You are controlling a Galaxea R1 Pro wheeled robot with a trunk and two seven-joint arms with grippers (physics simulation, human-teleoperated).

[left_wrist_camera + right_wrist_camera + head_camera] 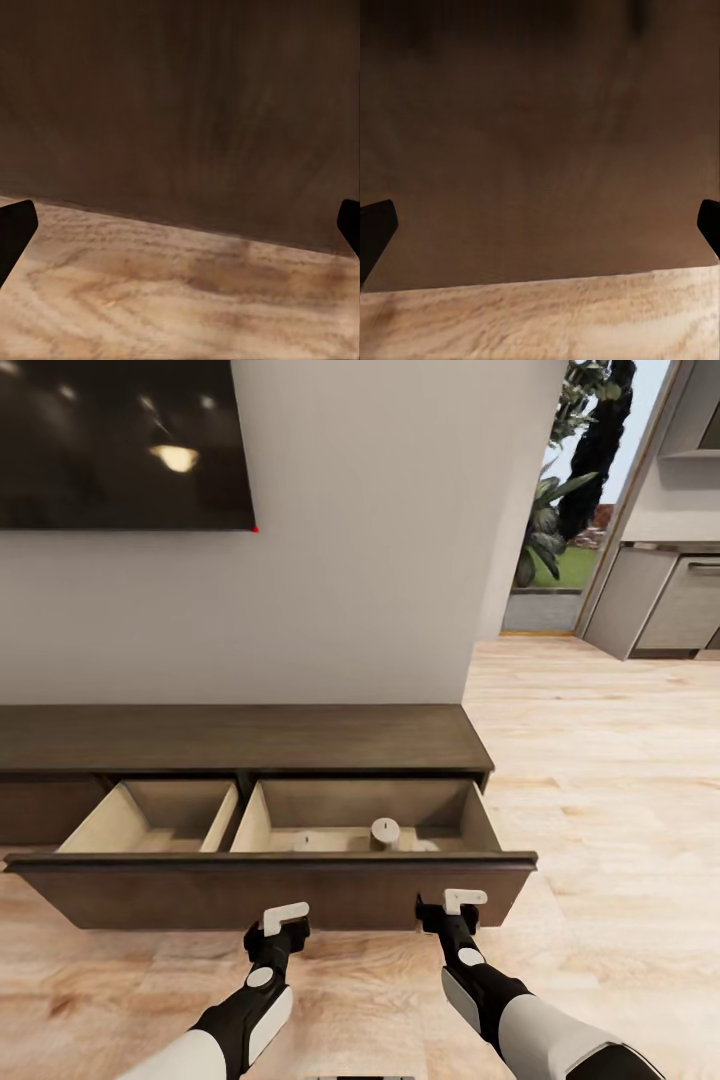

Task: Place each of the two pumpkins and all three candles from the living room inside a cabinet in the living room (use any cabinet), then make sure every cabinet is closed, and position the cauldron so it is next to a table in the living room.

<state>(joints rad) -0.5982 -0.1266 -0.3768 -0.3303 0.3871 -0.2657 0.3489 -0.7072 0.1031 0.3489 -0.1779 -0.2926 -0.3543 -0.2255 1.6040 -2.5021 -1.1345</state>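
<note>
Candles [385, 832] half hidden behind drawer front [270, 890]; TV [120, 440] cropped.

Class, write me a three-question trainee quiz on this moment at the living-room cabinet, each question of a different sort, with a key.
1. True or false: the cabinet drawer stands pulled open.
2. Multiple choice: the upright candle stands in A) the drawer's left compartment, B) its right compartment, C) on the cabinet's top.
3. Fill in: both the left gripper and the right gripper are low in front of the drawer's dark ____.

Key: 1 true; 2 B; 3 front. In both wrist views the fingertips sit wide apart at the picture's edges with nothing between them, so both grippers are open.
</note>
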